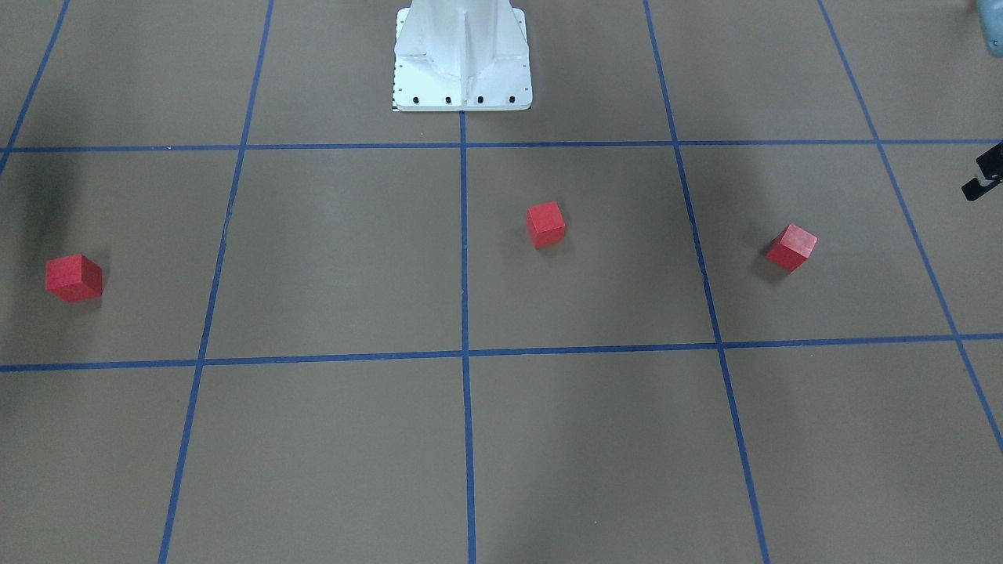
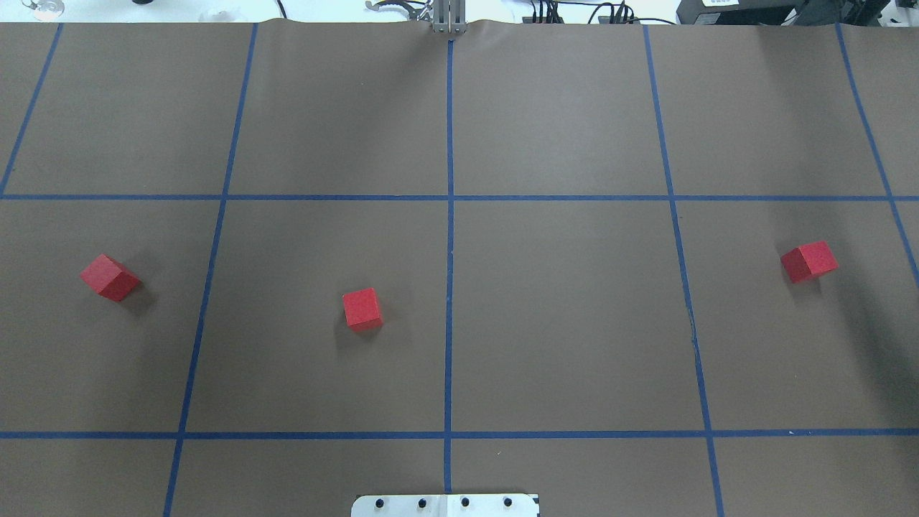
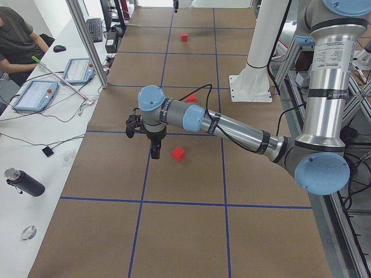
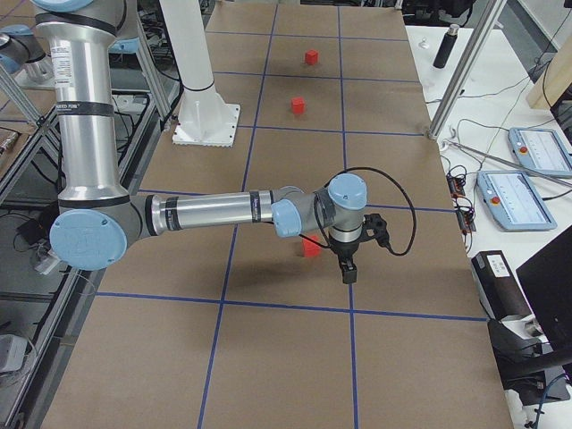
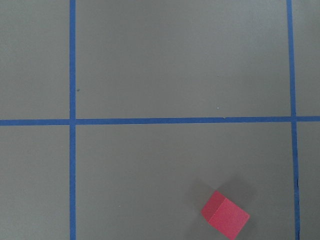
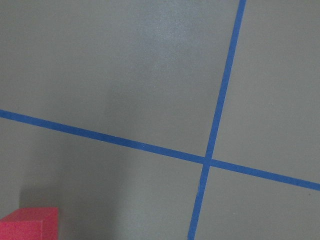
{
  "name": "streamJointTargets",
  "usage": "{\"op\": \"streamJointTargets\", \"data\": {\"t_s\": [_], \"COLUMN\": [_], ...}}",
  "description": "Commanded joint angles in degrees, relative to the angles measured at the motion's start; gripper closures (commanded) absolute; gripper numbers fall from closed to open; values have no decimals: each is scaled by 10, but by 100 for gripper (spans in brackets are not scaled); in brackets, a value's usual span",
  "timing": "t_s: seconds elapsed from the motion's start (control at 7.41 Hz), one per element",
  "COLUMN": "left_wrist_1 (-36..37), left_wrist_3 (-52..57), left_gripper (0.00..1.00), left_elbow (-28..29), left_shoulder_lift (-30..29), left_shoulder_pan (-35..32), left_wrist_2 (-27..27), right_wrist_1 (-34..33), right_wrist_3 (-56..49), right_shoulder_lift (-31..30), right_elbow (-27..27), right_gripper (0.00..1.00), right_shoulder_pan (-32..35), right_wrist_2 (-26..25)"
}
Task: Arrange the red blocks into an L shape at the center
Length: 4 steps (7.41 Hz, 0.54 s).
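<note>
Left gripper (image 3: 154, 152) hangs over the floor out at its own end of the grid, fingers pointing straight down. From where I stand I cannot tell whether they are spread or pressed together, but all three cubes are on the floor, so it carries none.

The left block (image 2: 109, 277) sits just beside it, offset from under the fingertips toward the robot's midline. In the wrist view it shows low and to one side, not dead under the lens. It lies cornerwise to the tape, so I'd expect a swivel is needed to meet its flat faces.

Over to the right gripper (image 4: 347, 270), and it's the same story mirrored: poised above the floor, carrying nothing, spread or closed I can't say. The right block (image 2: 809, 261) lies just inboard of it, peeping out from behind the right arm (image 4: 214, 210). Only a corner shows in that gripper's own camera, and the block is also skewed to the grid.

Now the key one. The middle block (image 2: 362, 309) is well apart from both grippers and nearly square to the lines. It rests near the center (image 2: 449, 323), on the left gripper's side of the blue tape line (image 2: 449, 129).

So each gripper is nearest its own outlying block, and the left one looks the nearer to the middle block. By my reading nothing is gathered yet. The coming move is a short shift inward and down onto an outer block.
</note>
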Motion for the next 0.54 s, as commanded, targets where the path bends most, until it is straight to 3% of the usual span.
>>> {"op": "streamJointTargets", "data": {"t_s": [0.0, 0.13, 0.4], "left_wrist_1": [0, 0, 0], "left_wrist_3": [-1, -1, -2], "left_gripper": [0, 0, 0], "left_elbow": [-2, -2, -2], "left_shoulder_lift": [1, 1, 2], "left_shoulder_pan": [0, 1, 2], "left_wrist_2": [-3, -2, -2], "right_wrist_1": [1, 1, 30], "right_wrist_3": [2, 2, 10], "right_shoulder_lift": [-1, -1, -8], "right_elbow": [1, 1, 12], "right_gripper": [0, 0, 0], "right_shoulder_pan": [0, -4, -82], "right_wrist_2": [32, 73, 73]}}
